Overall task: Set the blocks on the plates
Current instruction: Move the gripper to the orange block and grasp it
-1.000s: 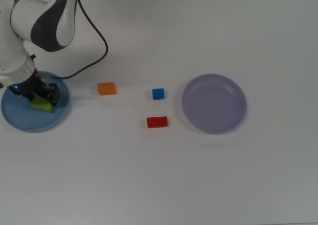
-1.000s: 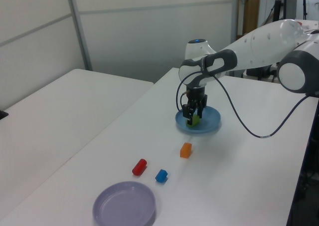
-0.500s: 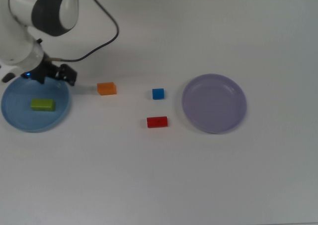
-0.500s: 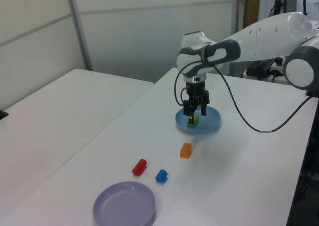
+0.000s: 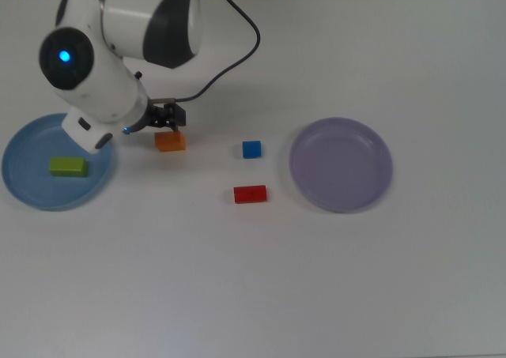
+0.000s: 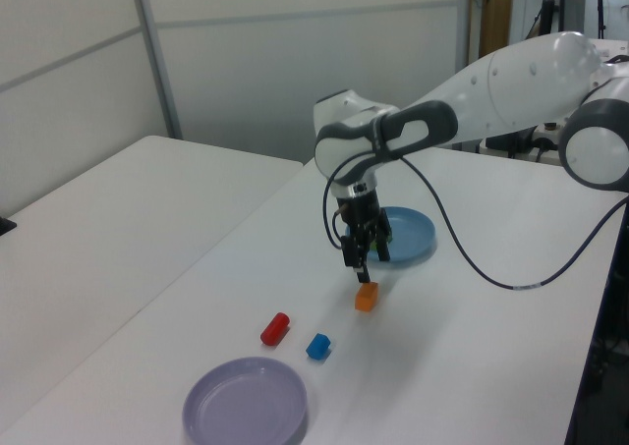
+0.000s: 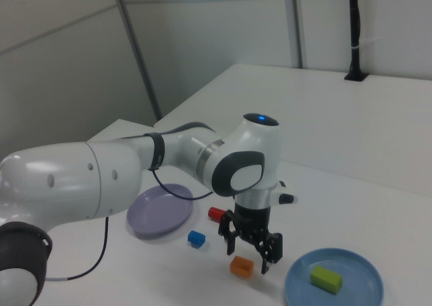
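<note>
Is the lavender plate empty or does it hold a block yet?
Empty. The lavender plate shows only bare surface; the blue cube and red block lie on the table beside it.

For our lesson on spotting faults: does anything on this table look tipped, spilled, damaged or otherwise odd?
Nothing stands out. The green block lies flat on the blue plate. The orange block, blue block and red block sit on the table. The purple plate is empty. The gripper hangs open above the orange block.

Counted: blocks, four – orange (image 5: 170, 141), green (image 5: 68, 167), red (image 5: 250, 194), blue (image 5: 251, 148). Plates, two – light blue (image 5: 24, 186), lavender (image 5: 341, 164). Gripper (image 7: 251, 249), one.
</note>
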`<state>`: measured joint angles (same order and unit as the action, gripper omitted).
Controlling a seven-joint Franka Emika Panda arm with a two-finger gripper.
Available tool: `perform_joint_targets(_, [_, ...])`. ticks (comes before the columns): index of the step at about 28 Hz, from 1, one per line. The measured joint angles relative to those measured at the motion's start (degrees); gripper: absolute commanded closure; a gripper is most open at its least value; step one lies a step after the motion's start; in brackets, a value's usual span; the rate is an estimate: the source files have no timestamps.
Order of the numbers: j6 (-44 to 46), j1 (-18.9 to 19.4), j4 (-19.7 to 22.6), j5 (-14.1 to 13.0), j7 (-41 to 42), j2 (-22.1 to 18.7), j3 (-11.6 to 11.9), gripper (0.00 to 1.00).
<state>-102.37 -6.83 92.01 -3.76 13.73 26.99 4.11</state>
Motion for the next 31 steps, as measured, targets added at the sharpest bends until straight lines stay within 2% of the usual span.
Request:
perform_joint_targets(3, [-0.7,0.5,0.0,1.0,-0.9,1.2,0.0,0.24])
perform_joint_targets(11, [-0.9,1.5,-0.3,1.5,-1.1,2.2,0.0,0.25])
perform_joint_targets(15, [-0.9,2.2,-0.3,1.5,-1.1,2.2,0.0,0.23])
perform_joint_targets(17, [-0.9,2.4,-0.3,1.5,-1.1,2.2,0.0,0.19])
perform_joint_targets(18, [-0.9,2.5,-0.3,1.6,-1.1,2.1,0.0,0.11])
perform_joint_targets(20, [-0.9,2.5,-0.4,1.6,-1.1,2.1,0.0,0.04])
perform_joint_targets(25, [-0.9,2.5,-0.4,1.6,-1.1,2.0,0.0,0.00])
perform_joint_targets(31, [-0.9,2.5,-0.4,1.6,-1.1,2.0,0.0,0.00])
